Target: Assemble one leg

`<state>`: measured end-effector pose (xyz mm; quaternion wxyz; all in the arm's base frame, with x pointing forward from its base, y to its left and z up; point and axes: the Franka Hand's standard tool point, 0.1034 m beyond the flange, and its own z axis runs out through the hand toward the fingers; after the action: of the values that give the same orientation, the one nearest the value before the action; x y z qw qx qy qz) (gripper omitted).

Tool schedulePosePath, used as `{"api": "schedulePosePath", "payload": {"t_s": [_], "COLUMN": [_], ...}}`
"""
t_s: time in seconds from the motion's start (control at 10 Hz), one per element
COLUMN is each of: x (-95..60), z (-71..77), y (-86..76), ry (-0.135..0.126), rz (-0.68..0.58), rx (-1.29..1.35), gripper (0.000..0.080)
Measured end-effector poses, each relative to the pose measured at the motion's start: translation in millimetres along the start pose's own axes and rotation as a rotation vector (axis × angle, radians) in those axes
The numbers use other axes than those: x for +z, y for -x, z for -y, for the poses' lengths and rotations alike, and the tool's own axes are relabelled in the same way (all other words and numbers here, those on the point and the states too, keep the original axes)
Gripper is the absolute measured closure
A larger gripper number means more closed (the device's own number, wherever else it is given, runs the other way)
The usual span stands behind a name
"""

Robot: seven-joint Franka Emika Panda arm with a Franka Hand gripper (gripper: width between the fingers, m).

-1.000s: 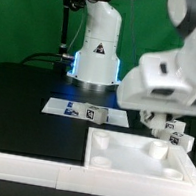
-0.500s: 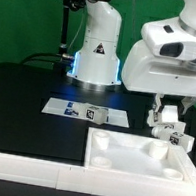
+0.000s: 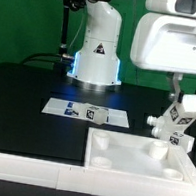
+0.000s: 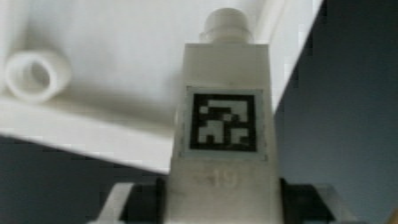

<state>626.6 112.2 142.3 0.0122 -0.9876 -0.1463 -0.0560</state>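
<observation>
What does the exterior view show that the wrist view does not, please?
Only the exterior view shows the robot's base, the marker board with a tagged peg lying on it, and the front rim of the tray. Only the wrist view shows the tag pattern and narrow tip of the leg close up. Both show the leg held in the jaws and the white tray with a round socket.

The leg point(image 3: 174, 119), a stubby white peg with square tags, hangs tilted, clamped in the end effector point(image 3: 187, 102).
</observation>
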Motion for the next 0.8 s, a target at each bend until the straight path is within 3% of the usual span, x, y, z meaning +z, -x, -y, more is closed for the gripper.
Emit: {"api": "schedulePosePath", "payload": {"t_s": [0.4, 0.5, 0.6, 0.8], "x": [6.7, 10.4, 15.1, 24.0], "z": [-9.5, -21.2, -24.6, -25.3], "y": [-9.5, -16.2, -14.3, -8.7], "ry": [0.032, 0.061, 0.073, 0.08], "rz": [-0.299, -0.445, -0.528, -0.575], "rx": [-0.035, -0.068, -0.066, -0.07], "gripper": [0.0509, 0.0509, 0.0509, 0.0509]}}
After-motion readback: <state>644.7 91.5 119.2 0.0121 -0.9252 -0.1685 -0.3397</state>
